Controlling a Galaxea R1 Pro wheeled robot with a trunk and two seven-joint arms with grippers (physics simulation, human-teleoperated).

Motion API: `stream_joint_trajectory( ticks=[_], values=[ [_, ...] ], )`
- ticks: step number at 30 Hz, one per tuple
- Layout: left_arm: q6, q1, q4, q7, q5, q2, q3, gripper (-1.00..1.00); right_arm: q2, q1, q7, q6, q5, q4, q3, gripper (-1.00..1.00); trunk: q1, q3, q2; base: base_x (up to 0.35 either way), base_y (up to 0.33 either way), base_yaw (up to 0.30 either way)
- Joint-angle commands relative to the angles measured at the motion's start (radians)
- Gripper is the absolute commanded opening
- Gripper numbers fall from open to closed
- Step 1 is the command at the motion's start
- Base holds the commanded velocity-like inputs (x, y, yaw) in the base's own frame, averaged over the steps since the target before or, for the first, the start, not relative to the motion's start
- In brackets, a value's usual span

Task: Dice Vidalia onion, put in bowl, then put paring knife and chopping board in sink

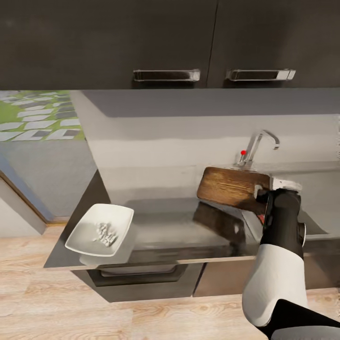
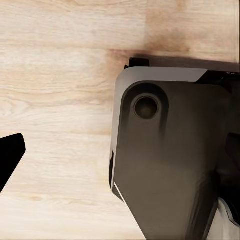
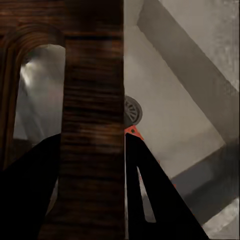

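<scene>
We see the right gripper (image 1: 262, 193) clamped on the handle end of the chopping board (image 1: 232, 187), one finger (image 3: 30, 195) through the slot and the other outside the end edge. The board is held lifted, extending away from the gripper over the countertop (image 1: 165, 226). Beyond the fingertips lies the sink (image 3: 170, 125) with its drain (image 3: 133, 111). The bowl (image 1: 100, 230) sits well apart, holding diced onion (image 1: 106, 233). We cannot tell the left gripper's state.

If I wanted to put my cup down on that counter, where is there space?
The grey countertop is bare between the white bowl and the sink. The sink end is crowded: the right gripper holds the chopping board there, below the faucet.
</scene>
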Motion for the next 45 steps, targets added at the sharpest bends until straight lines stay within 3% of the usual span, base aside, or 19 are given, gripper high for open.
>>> stream_joint_trajectory(
  ticks=[1,2,4,5,7,8,10,12,15,22,25,26,28,30,33,35,36,40,45],
  values=[
    [-0.008,-0.002,0.005,0.001,0.008,0.000,-0.008,1.00,0.001,-0.001,-0.023,0.004,-0.033,0.009,-0.017,-1.00,0.001,-0.002,-0.002,0.000,-0.323,0.000],
    [-0.008,-0.002,0.005,0.001,0.008,0.000,-0.008,1.00,0.001,-0.001,-0.058,0.003,-0.061,0.024,-0.027,-1.00,0.001,-0.002,-0.002,0.000,-0.323,0.000],
    [-0.008,-0.002,0.005,0.001,0.008,0.000,-0.008,1.00,0.001,-0.001,-0.182,-0.002,-0.162,0.080,-0.040,-1.00,0.001,-0.002,-0.002,0.000,-0.323,0.000],
    [-0.008,-0.002,0.005,0.001,0.008,0.000,-0.008,1.00,0.001,-0.001,-0.291,-0.015,-0.246,0.118,-0.045,-1.00,0.001,-0.002,-0.002,0.000,-0.323,0.000],
    [-0.008,-0.002,0.005,0.001,0.008,0.000,-0.008,1.00,0.001,-0.001,-0.438,-0.057,-0.371,0.150,-0.046,-1.00,0.001,-0.002,-0.002,0.000,-0.323,0.000],
    [-0.008,-0.002,0.005,0.001,0.008,0.000,-0.008,1.00,0.001,-0.001,-0.540,-0.099,-0.466,0.175,-0.045,-1.00,0.001,-0.002,-0.002,0.000,-0.323,0.000],
    [-0.008,-0.002,0.005,0.001,0.008,0.000,-0.008,1.00,0.001,-0.001,-0.654,-0.151,-0.578,0.224,-0.043,-1.00,0.001,-0.002,-0.002,0.000,-0.323,0.000],
    [-0.008,-0.002,0.005,0.001,0.008,0.000,-0.008,1.00,0.001,-0.001,-0.726,-0.190,-0.655,0.279,-0.041,-1.00,0.001,-0.002,-0.002,0.000,-0.323,0.000],
    [-0.008,-0.002,0.005,0.001,0.008,0.000,-0.008,1.00,0.001,-0.001,-0.770,-0.253,-0.710,0.327,-0.040,-1.00,0.001,-0.002,-0.002,0.000,-0.323,0.000],
    [-0.008,-0.002,0.005,0.001,0.008,0.000,-0.008,1.00,0.001,-0.001,-0.816,-0.282,-0.733,0.339,-0.039,-1.00,0.001,-0.002,-0.002,0.000,-0.288,0.000],
    [-0.008,-0.002,0.005,0.001,0.008,0.000,-0.008,1.00,0.001,-0.001,-0.878,-0.305,-0.796,0.341,-0.039,-1.00,0.001,-0.002,-0.002,0.000,-0.046,0.000],
    [-0.008,-0.002,0.005,0.001,0.008,0.000,-0.008,1.00,0.001,-0.001,-0.948,-0.335,-0.843,0.345,-0.033,-1.00,0.001,-0.002,-0.002,0.000,-0.011,0.000],
    [-0.008,-0.002,0.005,0.001,0.008,0.000,-0.008,1.00,0.001,-0.001,-1.019,-0.371,-0.890,0.351,0.004,-1.00,0.001,-0.002,-0.002,0.000,-0.006,0.000],
    [-0.008,-0.002,0.005,0.001,0.008,0.000,-0.008,1.00,0.001,-0.001,-1.120,-0.429,-0.973,0.356,0.129,-1.00,0.001,-0.002,-0.002,0.000,-0.002,0.000],
    [-0.008,-0.002,0.005,0.001,0.008,0.000,-0.008,1.00,0.001,-0.001,-1.256,-0.489,-1.096,0.357,0.261,-1.00,0.001,-0.002,-0.002,0.000,0.000,0.000],
    [-0.008,-0.002,0.005,0.001,0.008,0.000,-0.008,1.00,0.001,-0.001,-1.372,-0.540,-1.227,0.358,0.370,-1.00,0.001,-0.002,-0.002,0.018,-0.020,0.000],
    [-0.008,-0.002,0.005,0.001,0.008,0.000,-0.008,1.00,0.001,-0.001,-1.394,-0.553,-1.259,0.358,0.400,-1.00,0.001,-0.002,-0.002,0.076,-0.049,0.000],
    [-0.008,-0.002,0.005,0.002,0.008,0.001,-0.008,1.00,0.001,-0.001,-1.430,-0.582,-1.320,0.351,0.458,-1.00,0.001,-0.002,-0.002,0.174,-0.067,0.000],
    [-0.008,-0.002,0.005,0.002,0.008,0.001,-0.008,1.00,0.001,-0.001,-1.451,-0.593,-1.326,0.346,0.463,-1.00,0.001,-0.002,-0.002,0.119,-0.094,0.001]
  ],
)
